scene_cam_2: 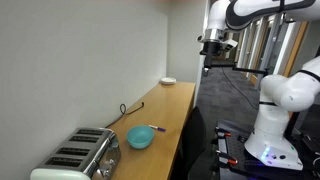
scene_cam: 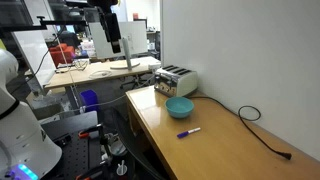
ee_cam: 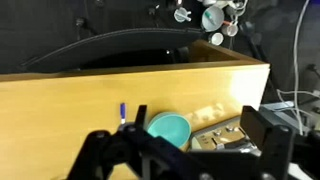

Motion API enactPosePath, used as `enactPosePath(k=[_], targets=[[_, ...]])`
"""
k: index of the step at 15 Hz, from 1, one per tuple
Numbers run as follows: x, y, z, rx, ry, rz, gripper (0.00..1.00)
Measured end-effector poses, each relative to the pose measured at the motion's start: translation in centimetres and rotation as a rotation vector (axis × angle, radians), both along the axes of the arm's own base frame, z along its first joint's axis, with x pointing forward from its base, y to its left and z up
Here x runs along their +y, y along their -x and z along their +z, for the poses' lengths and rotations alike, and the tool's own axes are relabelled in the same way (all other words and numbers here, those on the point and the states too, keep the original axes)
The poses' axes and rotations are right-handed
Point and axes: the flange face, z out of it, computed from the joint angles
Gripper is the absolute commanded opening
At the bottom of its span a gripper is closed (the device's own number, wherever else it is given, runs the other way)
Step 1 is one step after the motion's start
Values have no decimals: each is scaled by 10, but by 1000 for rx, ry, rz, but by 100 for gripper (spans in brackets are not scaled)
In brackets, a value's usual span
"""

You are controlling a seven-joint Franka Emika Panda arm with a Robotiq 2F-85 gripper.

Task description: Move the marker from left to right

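The marker [scene_cam: 188, 132], a short purple-blue stick with a whitish part, lies flat on the wooden table [scene_cam: 215, 150] just beside the teal bowl [scene_cam: 179, 106]. It also shows in an exterior view [scene_cam_2: 158, 128] and in the wrist view [ee_cam: 123, 112], left of the bowl [ee_cam: 168, 130]. My gripper [scene_cam: 113, 46] hangs high above the table and well away from the marker, also seen in an exterior view [scene_cam_2: 214, 46]. In the wrist view its two fingers stand wide apart with nothing between them [ee_cam: 182, 150].
A silver toaster [scene_cam: 178, 78] stands next to the bowl at the table's end. A black cable [scene_cam: 258, 128] runs along the table by the white wall. A small white object [scene_cam_2: 168, 81] sits at the table's far end. The robot base [scene_cam_2: 272, 130] stands beside the table.
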Motion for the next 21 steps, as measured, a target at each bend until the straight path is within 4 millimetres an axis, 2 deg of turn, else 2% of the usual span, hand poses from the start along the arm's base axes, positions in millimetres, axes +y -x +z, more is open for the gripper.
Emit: enactPosePath(k=[9, 12, 14, 16, 18, 21], targets=[[0, -1, 0, -2, 0, -1, 100], [2, -16, -5, -18, 29, 11, 100], [4, -42, -17, -20, 65, 20, 100], [3, -76, -37, -13, 90, 28, 100], [-1, -114, -66, 5, 109, 21, 100], [-13, -173, -121, 31, 144, 46, 100]])
